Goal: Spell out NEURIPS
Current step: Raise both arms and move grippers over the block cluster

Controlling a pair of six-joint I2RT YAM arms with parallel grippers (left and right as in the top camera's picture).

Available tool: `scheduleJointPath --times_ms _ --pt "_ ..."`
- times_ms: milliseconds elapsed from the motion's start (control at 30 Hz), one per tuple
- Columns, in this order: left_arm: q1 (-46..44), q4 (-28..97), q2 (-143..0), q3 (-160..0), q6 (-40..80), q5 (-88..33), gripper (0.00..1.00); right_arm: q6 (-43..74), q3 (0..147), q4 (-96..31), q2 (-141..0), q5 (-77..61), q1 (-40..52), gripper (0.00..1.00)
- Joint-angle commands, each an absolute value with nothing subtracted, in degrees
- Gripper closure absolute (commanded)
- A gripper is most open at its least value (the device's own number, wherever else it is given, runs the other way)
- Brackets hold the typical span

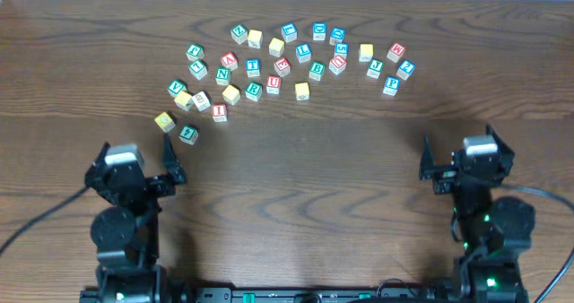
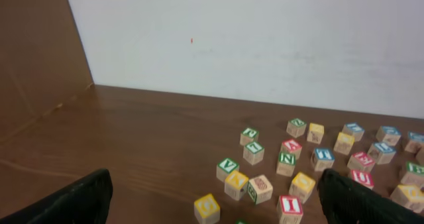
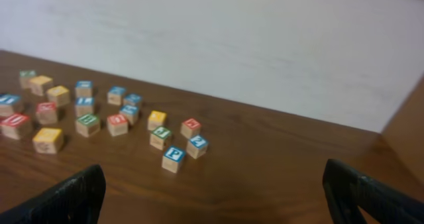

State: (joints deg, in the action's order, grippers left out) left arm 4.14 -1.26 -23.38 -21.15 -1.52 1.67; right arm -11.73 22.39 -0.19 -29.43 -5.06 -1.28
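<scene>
Seven letters are wanted, and none is lined up yet: the cubes (image 1: 282, 67) are scattered ahead of both grippers. The green N cube (image 1: 222, 75) is seen forward and rightward of the left gripper (image 1: 174, 160), far left of the right gripper (image 1: 425, 160). Both pairs of jaws are held wide apart, empty. The left arm is judged nearer.

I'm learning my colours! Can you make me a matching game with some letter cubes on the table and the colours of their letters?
Things:
1. N cube
2. I cube
3. P cube, at the right end

Letter colours:
A. blue
B. green
C. red

Pairs: 1-B, 2-C, 3-A
</scene>
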Motion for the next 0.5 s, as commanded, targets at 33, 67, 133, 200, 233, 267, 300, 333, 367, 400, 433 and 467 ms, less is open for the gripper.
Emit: scheduleJointPath --times_ms 33,67,133,200,233,267,300,333,367,400,433,467 --pt "4.4 0.7 -29.7 -29.3 -1.4 0.0 0.03 -12.5 30.1 -3.0 -36.7 -10.0 -1.5 0.01" --pt "4.4 1.5 -31.0 -30.7 -1.4 -0.7 0.02 -12.5 31.7 -4.2 -38.0 -10.5 -1.5 0.01" --pt "4.4 4.0 -33.7 -34.0 -1.4 -1.8 0.02 -12.5 35.1 -6.9 -40.7 -11.2 -1.5 0.01" --pt "4.4 6.7 -36.1 -37.0 -1.3 -2.4 0.02 -12.5 38.6 -10.1 -43.1 -11.2 -1.5 0.01" --pt "4.4 8.4 -37.6 -38.9 -1.2 -2.6 0.02 -12.5 40.5 -11.8 -44.4 -11.2 -1.5 0.01" --pt "4.4 10.7 -39.7 -41.3 -1.1 -2.6 0.02 -12.5 43.2 -14.4 -46.3 -11.2 -1.5 0.01" --pt "4.4 12.1 -41.2 -43.0 -0.3 -2.6 0.02 -12.5 44.7 -15.8 -47.3 -11.5 -1.5 0.01" --pt "4.4 13.5 -42.7 -44.8 0.9 -2.6 0.02 -12.5 46.4 -17.3 -48.4 -12.1 -1.5 0.01" --pt "4.4 14.7 -44.1 -46.5 1.8 -2.6 0.02 -12.5 47.8 -18.4 -49.4 -12.7 -1.5 0.01" --pt "4.4 15.9 -45.5 -48.1 2.4 -2.6 0.02 -12.5 49.4 -19.6 -50.7 -13.6 -1.5 0.01" --pt "4.4 17.5 -47.2 -50.0 2.7 -2.9 0.02 -12.5 50.8 -20.6 -51.8 -14.3 -1.5 0.01" --pt "4.4 19.0 -48.8 -51.8 2.7 -3.7 0.02 -12.5 52.1 -21.6 -53.0 -15.0 -1.5 0.01"
